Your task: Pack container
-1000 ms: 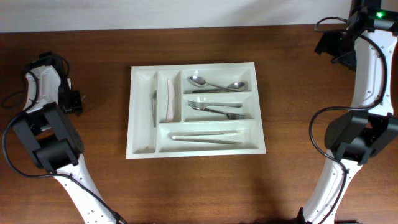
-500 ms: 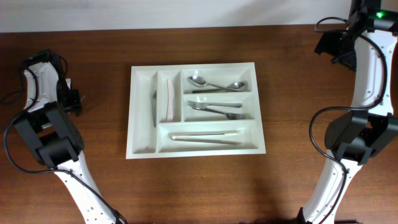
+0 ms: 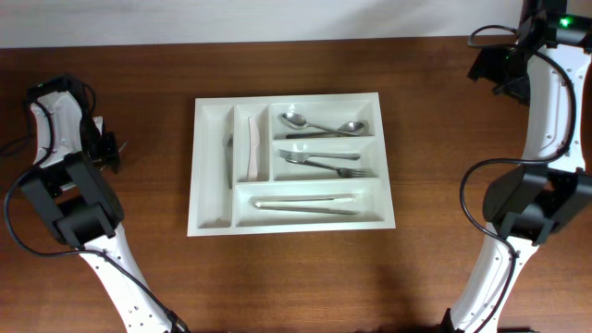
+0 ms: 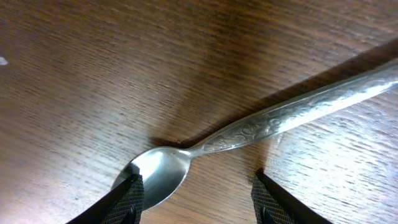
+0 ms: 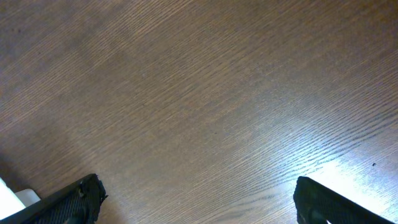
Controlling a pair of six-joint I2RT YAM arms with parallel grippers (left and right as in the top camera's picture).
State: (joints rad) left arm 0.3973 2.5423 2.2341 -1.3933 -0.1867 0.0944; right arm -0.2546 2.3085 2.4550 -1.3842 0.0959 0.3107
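The container (image 3: 211, 199) is sitting mid-way along the table (image 3: 305, 277), already holding spoons (image 3: 322, 124) and forks (image 3: 324, 162), while my left claw (image 4: 196, 193) is hovering, fingers apart, around one loose spoon (image 4: 261, 121) and my right claw (image 5: 196, 193) is gaping empty.

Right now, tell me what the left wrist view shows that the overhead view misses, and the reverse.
Only the left wrist view: an ornate silver metal spoon lying on the wood between open fingertips. Only the overhead view: the large white plastic five-compartment container, already holding cutlery, and the right arm. Both: the brown wooden table and the left gripper.
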